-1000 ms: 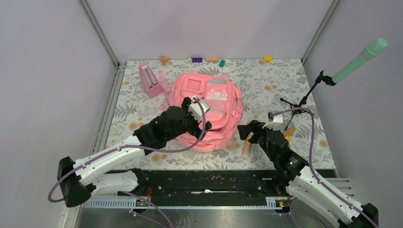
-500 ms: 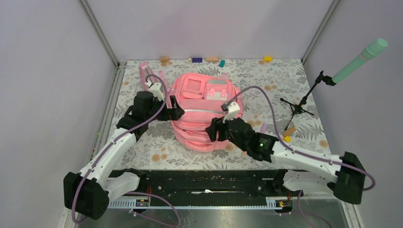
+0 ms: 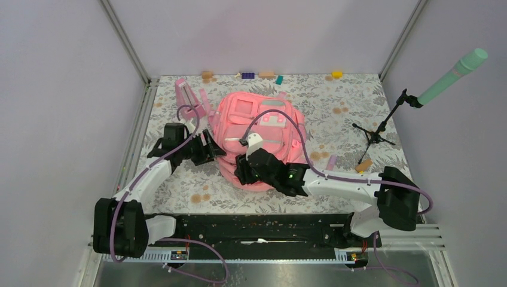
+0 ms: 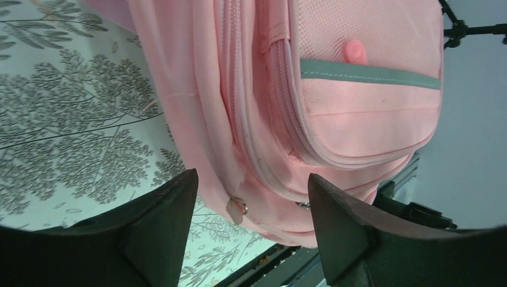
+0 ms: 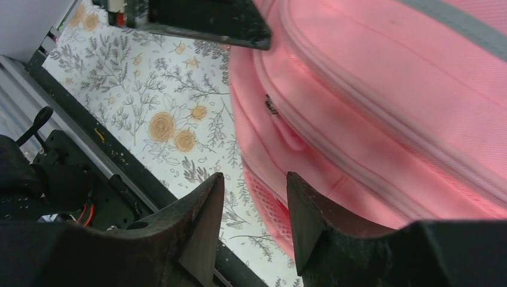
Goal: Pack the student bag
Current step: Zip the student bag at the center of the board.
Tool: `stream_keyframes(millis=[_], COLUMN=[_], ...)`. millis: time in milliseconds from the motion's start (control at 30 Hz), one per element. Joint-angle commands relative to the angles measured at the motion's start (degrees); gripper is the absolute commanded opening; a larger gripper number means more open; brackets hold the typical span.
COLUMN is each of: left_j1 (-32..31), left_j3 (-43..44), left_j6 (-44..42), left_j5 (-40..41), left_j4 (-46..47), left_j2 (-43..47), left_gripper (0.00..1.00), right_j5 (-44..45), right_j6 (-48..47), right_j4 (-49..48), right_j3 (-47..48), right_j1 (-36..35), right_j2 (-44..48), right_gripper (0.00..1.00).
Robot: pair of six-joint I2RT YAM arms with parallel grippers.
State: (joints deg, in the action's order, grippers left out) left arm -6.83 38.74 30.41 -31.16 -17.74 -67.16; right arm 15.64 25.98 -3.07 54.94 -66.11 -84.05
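The student bag [image 3: 239,110] is a large pink backpack lying flat mid-table, front pockets up. My left gripper [image 3: 214,148] is at its left side, open. In the left wrist view the bag [image 4: 359,113] fills much of the frame, and a zipper pull [image 4: 238,209] hangs between the spread jaws of the left gripper [image 4: 251,179], untouched. My right gripper [image 3: 239,170] is at the bag's near-left corner. In the right wrist view that gripper [image 5: 254,179] is open with a narrow gap, the bag's [image 5: 388,89] mesh edge [image 5: 269,203] lying just beyond the fingertips.
A small pink triangular stand [image 3: 188,98] sits at the back left. Small coloured blocks [image 3: 248,75] line the back edge. A microphone stand [image 3: 382,128] is at the right, with a pink stick [image 3: 330,161] and an orange piece [image 3: 363,164] near it. A black rail [image 3: 263,224] runs along the near edge.
My left gripper left the bag's top and went to its left side. My right arm swung from the table's right side to the bag's near-left corner. Both pairs of jaws narrowed.
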Motion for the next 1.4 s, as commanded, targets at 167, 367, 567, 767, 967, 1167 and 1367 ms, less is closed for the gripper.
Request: stream_keyframes(millis=[167, 367, 567, 767, 967, 1167, 1367], left_j1=[0.45, 0.43, 0.41, -0.74, -3.62, -4.41, -4.83], left_j3=[-0.65, -1.06, -2.15, -3.21, -3.37, -3.5, -3.41], left_j6=[3.24, 3.9, 4.92, 5.13, 4.66, 4.19, 3.88], left_j5=[-7.87, -9.84, -12.51, -14.32, -15.7, -15.7, -16.01], left_j4=[6.45, 7.85, 11.52, 16.5, 19.42, 20.01, 20.14], left_j2=[-3.36, -3.97, -1.7, 3.34, 5.52, 7.01, 7.31], left_gripper=[0.52, 0.3, 0.06, 0.0, 0.0, 0.0, 0.0], right_j5=[1.38, 5.69, 2.55, 3.25, 1.26, 0.57, 1.61], right_j6=[5.54, 8.84, 12.97, 16.14, 15.2, 12.36, 12.62], right_j4=[0.41, 3.55, 5.27, 2.53, -1.1, -4.87, -6.35], right_j3=[4.28, 4.79, 2.99, -0.75, -0.29, 0.23, 0.63], right_j1=[-1.31, -1.06, 1.57, 2.88, 3.53, 3.41, 3.31], right_j2=[-4.27, -3.27, -2.36, 0.33, -0.02, -1.9, -3.39], right_gripper=[0.5, 0.56, 0.57, 0.56, 0.57, 0.54, 0.51])
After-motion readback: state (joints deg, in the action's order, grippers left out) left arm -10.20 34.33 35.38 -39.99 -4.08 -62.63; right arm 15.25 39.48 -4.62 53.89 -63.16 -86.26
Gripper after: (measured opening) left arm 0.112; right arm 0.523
